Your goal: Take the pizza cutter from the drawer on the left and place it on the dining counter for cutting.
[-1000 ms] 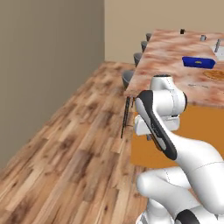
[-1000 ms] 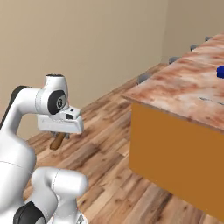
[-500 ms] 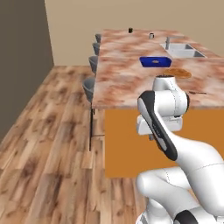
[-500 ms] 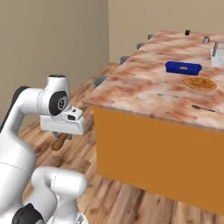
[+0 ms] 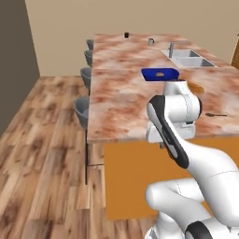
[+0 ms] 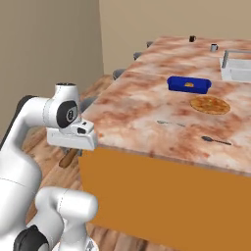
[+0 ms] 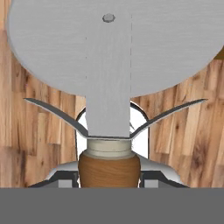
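Observation:
In the hand view my gripper point(image 7: 109, 176) is shut on the pizza cutter's point(image 7: 112, 48) brown wooden handle, and its round steel blade points away over the wood floor. In the right base view the hand is held low, left of the dining counter's point(image 6: 147, 112) near corner, and the pizza cutter's point(image 6: 68, 158) handle sticks out below it. In the left base view the hand point(image 5: 170, 133) hangs just in front of the dining counter's point(image 5: 121, 93) near edge. The drawer is out of view.
On the counter lie a blue container point(image 6: 188, 84), a pizza point(image 6: 210, 104), a spoon point(image 6: 215, 141) and another thin utensil point(image 6: 170, 123). A steel sink point(image 5: 186, 57) and two cups point(image 5: 126, 35) sit farther back. Grey stools point(image 5: 83, 109) line the counter's left side.
The base has turned, so the whole picture has swung and the counter now stands straight ahead and closer. The arm keeps the same pose with the cutter in its grip.

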Available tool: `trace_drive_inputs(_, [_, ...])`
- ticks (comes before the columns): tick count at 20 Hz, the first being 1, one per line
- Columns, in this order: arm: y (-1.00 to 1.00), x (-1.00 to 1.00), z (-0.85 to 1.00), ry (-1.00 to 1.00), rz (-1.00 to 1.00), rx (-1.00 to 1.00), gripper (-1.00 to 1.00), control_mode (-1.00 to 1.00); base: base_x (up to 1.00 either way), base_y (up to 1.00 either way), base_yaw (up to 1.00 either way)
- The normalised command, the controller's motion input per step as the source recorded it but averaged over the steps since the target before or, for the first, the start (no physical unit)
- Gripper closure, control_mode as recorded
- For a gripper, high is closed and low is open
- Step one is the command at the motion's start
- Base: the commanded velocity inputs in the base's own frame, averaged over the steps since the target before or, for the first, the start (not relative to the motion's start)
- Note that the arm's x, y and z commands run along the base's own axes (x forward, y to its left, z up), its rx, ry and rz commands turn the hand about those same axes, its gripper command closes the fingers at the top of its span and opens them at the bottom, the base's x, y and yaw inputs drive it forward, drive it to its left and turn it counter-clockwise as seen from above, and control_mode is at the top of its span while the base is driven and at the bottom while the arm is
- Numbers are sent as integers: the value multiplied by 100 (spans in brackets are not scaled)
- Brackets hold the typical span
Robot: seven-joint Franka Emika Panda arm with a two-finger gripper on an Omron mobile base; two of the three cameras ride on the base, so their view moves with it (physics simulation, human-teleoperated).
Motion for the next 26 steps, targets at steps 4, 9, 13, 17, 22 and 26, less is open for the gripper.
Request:
trace_drive_inputs(4, [0,0,0,0,0,0,100,100,67,-15,-17])
trace_drive_inputs(9, [0,0,0,0,0,0,100,100,57,-36,-12])
trace_drive_inputs(13, [0,0,0,0,0,0,100,100,40,-61,-10])
trace_drive_inputs(17, [0,0,0,0,0,0,100,100,41,-47,-28])
trace_drive_inputs(22, [0,0,0,0,0,0,100,100,58,-34,-32])
trace_drive_inputs(26, [0,0,0,0,0,0,100,100,55,-34,-22])
